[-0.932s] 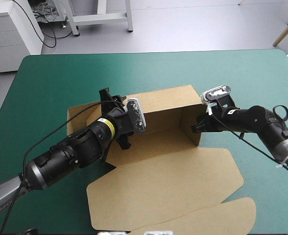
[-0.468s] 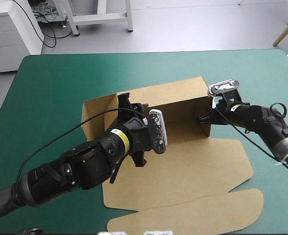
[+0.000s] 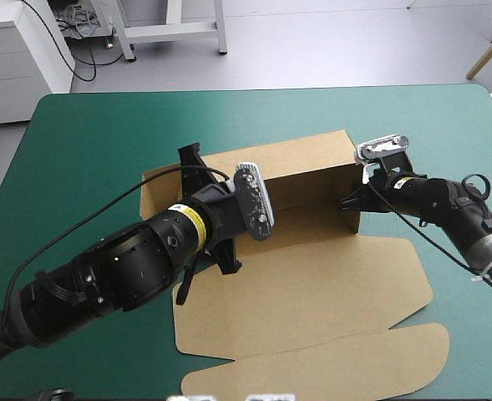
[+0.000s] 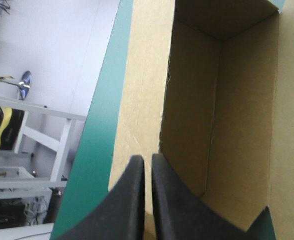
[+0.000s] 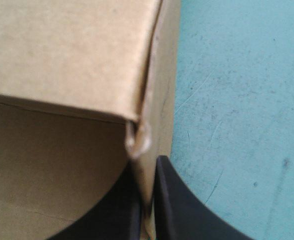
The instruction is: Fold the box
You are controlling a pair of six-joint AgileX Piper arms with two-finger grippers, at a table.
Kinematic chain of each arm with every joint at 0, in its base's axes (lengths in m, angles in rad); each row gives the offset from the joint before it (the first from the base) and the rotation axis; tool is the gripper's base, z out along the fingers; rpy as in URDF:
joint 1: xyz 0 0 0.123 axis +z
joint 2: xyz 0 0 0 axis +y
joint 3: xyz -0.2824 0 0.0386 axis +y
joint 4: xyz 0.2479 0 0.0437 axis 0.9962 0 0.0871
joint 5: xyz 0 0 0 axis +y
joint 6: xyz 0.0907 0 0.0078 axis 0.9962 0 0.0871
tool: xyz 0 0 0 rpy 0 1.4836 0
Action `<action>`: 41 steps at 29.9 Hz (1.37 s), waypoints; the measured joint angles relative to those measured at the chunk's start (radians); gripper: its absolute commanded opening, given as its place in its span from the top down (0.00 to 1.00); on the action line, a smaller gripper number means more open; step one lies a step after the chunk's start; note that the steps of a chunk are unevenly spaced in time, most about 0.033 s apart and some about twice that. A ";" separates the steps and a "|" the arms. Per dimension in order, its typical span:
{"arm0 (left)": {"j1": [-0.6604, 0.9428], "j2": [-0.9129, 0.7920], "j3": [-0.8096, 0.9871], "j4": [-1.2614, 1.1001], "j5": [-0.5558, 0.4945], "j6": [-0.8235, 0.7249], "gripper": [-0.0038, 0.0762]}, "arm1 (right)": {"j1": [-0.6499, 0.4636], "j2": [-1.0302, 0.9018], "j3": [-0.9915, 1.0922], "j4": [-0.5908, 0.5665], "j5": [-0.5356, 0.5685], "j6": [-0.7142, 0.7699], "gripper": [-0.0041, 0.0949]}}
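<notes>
Box (image 3: 312, 284) sits mid-table on the teal-green cover (image 3: 95, 134), its far wall and right end wall raised, its lid flat toward the near edge. Your left gripper (image 4: 147, 160) is shut and empty above the box near its left end; your right gripper (image 5: 146, 172) is clamped on the right end wall

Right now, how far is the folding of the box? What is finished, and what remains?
Done: the box has its far wall and right end wall standing. In hand: the right gripper is shut on the right corner, the left gripper is empty above the box near the left end. Left: the lid lies flat on the teal-green cover, and the near side is open.
</notes>
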 measured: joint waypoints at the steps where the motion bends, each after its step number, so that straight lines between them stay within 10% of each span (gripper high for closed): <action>1: 0.016 0.000 -0.010 -0.018 0.013 0.007 0.93 | 0.000 0.000 0.000 0.000 0.003 0.000 0.98; 26: 1.104 -0.094 -0.122 -0.690 0.204 0.185 0.94 | 0.000 -0.001 -0.012 -0.008 0.045 0.004 0.98; 41: 1.147 -0.181 -0.011 -0.708 0.172 0.206 0.95 | 0.000 0.057 -0.423 -0.184 0.503 0.208 0.98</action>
